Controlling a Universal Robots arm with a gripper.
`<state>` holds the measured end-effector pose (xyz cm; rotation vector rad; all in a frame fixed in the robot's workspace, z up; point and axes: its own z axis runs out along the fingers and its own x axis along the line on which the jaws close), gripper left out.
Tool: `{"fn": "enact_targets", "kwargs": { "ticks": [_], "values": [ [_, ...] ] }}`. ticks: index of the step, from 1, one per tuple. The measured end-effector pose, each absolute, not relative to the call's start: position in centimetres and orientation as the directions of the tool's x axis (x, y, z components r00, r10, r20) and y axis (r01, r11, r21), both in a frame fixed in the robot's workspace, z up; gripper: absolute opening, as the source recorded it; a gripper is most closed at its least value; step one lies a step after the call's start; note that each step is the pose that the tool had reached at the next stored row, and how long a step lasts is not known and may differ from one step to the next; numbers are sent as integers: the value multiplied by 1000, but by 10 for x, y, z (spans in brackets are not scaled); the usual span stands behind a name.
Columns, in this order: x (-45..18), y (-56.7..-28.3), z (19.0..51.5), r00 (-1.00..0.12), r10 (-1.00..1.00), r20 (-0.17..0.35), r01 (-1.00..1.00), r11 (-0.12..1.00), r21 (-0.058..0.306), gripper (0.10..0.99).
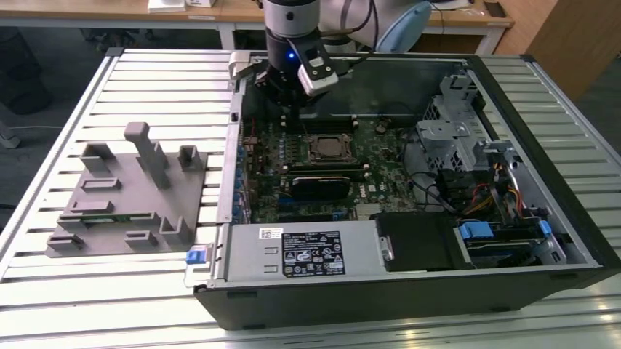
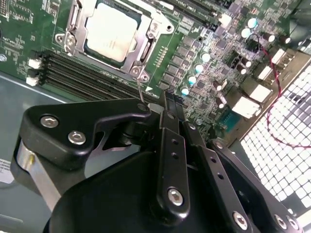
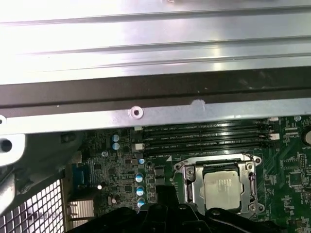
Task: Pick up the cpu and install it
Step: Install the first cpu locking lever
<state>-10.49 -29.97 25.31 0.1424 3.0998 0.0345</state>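
**CPU seated in the socket, arm above the board**

The cpu (image 2: pixel 111 33) lies flat in the socket (image 2: pixel 146 30) on the motherboard (image 1: pixel 325 163) inside the open computer case (image 1: pixel 408 291), its pale metal top facing up. In both wrist views it sits square within the metal frame, edges parallel to the frame's sides and to the memory slots (image 3: pixel 206 141) that run just beside it. Being square, it has no long axis to speak of; its flat face is level with the board.

The gripper (image 2: pixel 170 104) hangs over the board near the case's far wall, a little way off from the socket and holding nothing. In the second wrist view the jaws look drawn together, with no chip between them and only a thin gap, if any. The gripper is above the board, not touching the cpu.

As a judgement: the pick-up and placing are done, since the chip rests in its seat. Whether the retention frame and its lever are fully latched cannot be told from these views.

The grey fixture (image 1: pixel 131 196) stands on the slatted table (image 1: pixel 58 145) at the exterior view's left, well apart from the case.
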Motion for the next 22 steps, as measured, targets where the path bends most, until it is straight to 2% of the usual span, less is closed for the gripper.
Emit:
{"fn": "enact_targets", "kwargs": {
  "ticks": [22],
  "values": [
    [-97, -283, 251, -995, 87, -37, 86, 996, 24, 106]
  ]
}}
